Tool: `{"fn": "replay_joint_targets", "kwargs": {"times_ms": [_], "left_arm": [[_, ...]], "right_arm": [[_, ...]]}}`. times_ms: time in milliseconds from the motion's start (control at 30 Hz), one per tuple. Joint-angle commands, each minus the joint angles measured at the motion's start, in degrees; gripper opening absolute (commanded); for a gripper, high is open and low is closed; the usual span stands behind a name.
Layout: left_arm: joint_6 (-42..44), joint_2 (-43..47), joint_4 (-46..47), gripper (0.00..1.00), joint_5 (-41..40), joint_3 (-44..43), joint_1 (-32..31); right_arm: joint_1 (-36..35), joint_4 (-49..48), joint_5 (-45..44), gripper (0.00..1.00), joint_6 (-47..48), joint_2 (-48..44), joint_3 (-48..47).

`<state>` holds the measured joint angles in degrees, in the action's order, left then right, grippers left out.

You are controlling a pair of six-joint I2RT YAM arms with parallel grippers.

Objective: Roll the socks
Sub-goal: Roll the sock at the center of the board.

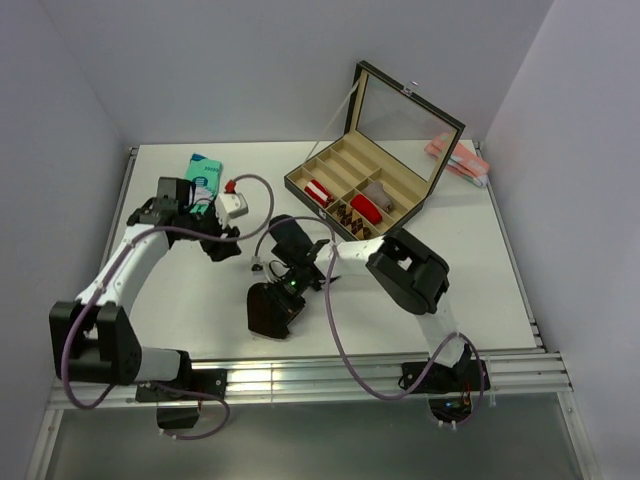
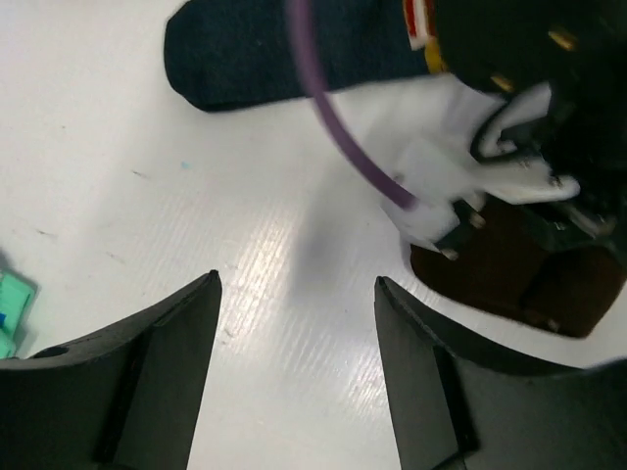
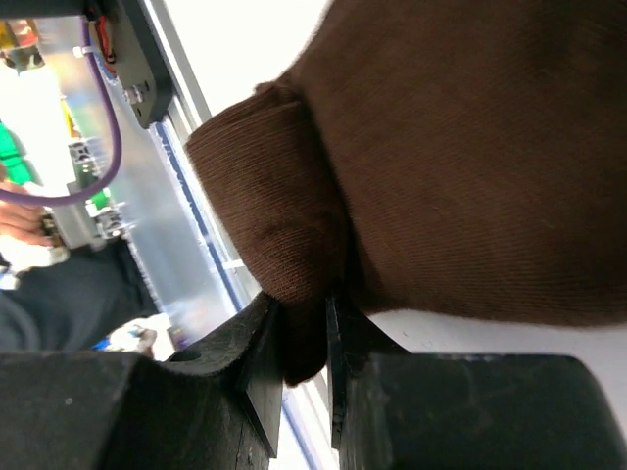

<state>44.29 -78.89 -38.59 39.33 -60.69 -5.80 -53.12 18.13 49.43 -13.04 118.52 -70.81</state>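
The left gripper [image 2: 294,284] is seen wide open over the white tabletop [image 2: 147,176], and nothing is held between its two black fingers [image 2: 147,362]. A navy blue soft fabric sock [image 2: 284,49] is laid flat on the tabletop just past this gripper, with a purple cable [image 2: 343,137] hung across it. The right gripper [image 3: 304,304] is pointed down and is shut tight on a folded edge of a dark brown soft fabric sock [image 3: 470,147]. The fold is pinched between its two black fingers [image 3: 235,362]. In the top view this brown sock [image 1: 272,310] is found near the front edge of the tabletop, between the two arms. Further back a flat teal printed packet [image 1: 203,172] is laid by the left arm. On the right, a dark box [image 1: 355,160] with its lid stood open is seen, and red fabric rolls [image 1: 365,208] are kept in its compartments.
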Motion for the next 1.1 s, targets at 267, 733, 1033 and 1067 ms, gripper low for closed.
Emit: {"fn": "replay_joint_targets", "kwargs": {"times_ms": [267,733,1033,1067], "left_arm": [[14.7,27.7,9.5,0.8,-13.7,27.9,-16.3],[6.9,27.0,13.3,0.89,-19.0,33.5,-35.3],[3.1,21.2,18.1,0.88,-21.2,34.7,-41.1],[2.7,20.4,19.0,0.88,-21.5,34.8,-41.2]], "right_arm": [[3.2,22.3,-6.4,0.18,-0.1,8.7,-13.9],[3.5,22.6,-6.1,0.19,-2.3,9.3,-16.7],[3.5,20.9,-4.7,0.19,-2.7,8.8,-16.3],[3.5,20.8,-4.6,0.19,-2.7,8.7,-16.2]]}}
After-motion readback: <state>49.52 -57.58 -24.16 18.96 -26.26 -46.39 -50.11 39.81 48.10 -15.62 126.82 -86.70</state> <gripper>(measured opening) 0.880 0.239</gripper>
